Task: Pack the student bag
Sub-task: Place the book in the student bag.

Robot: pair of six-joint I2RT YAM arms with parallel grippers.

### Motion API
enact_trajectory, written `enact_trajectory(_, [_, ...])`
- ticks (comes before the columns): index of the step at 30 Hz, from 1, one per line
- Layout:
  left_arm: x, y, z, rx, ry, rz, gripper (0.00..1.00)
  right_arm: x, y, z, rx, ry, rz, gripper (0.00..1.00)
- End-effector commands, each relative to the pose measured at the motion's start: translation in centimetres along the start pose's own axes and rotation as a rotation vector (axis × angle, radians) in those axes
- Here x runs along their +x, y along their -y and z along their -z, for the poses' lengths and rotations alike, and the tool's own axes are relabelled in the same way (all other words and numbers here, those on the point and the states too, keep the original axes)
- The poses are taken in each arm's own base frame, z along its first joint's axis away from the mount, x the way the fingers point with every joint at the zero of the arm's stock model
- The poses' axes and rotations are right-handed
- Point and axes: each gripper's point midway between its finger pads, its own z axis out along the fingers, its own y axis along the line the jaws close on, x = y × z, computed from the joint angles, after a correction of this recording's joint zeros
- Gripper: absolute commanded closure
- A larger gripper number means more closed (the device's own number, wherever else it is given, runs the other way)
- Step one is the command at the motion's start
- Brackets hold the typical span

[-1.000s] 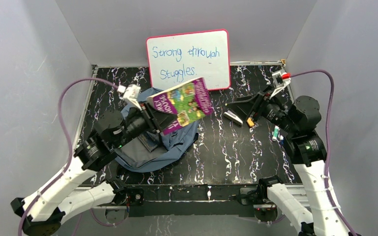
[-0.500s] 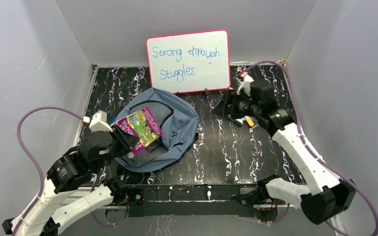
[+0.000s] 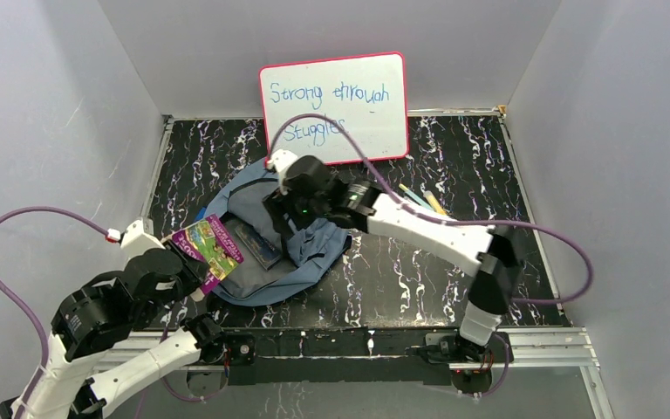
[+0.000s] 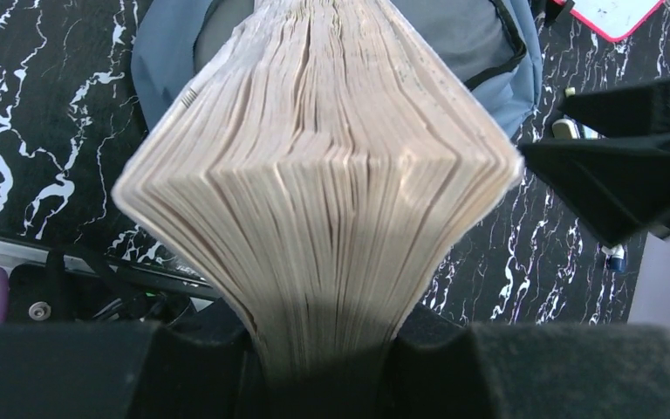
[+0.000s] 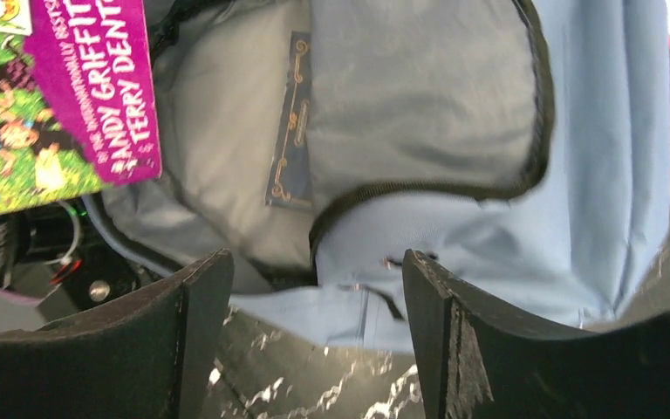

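Note:
The student bag, grey-blue and floppy, lies open on the left half of the table, and its grey lining shows inside the dark zipper line. A dark flat item lies inside it. My left gripper is shut on a purple and green book at the bag's left edge. In the left wrist view the book's fanned pages fill the frame above the gripper. My right gripper hangs open over the bag's mouth, nothing between its fingers.
A pink-framed whiteboard leans on the back wall. Pencils and pens lie on the black marbled table right of the bag. The right arm stretches across the table's middle. Grey walls close in on both sides.
The right arm swung from the back right across to above the bag and its jaws widened slightly. The left arm pulled the book down and left, to the bag's left edge.

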Motion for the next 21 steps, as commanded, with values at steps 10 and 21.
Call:
enact_trajectory(10, [-2.4, -1.0, 1.0, -0.017, 0.107, 0.081, 1.0, -1.7, -1.7, -11.0, 0.097, 0.005, 0.382, 0.03])
enact_trajectory(21, [-2.0, -1.4, 1.0, -0.006, 0.1, 0.114, 1.0, 0.6, -0.8, -14.7, 0.265, -0.012, 0.611, 0.01])
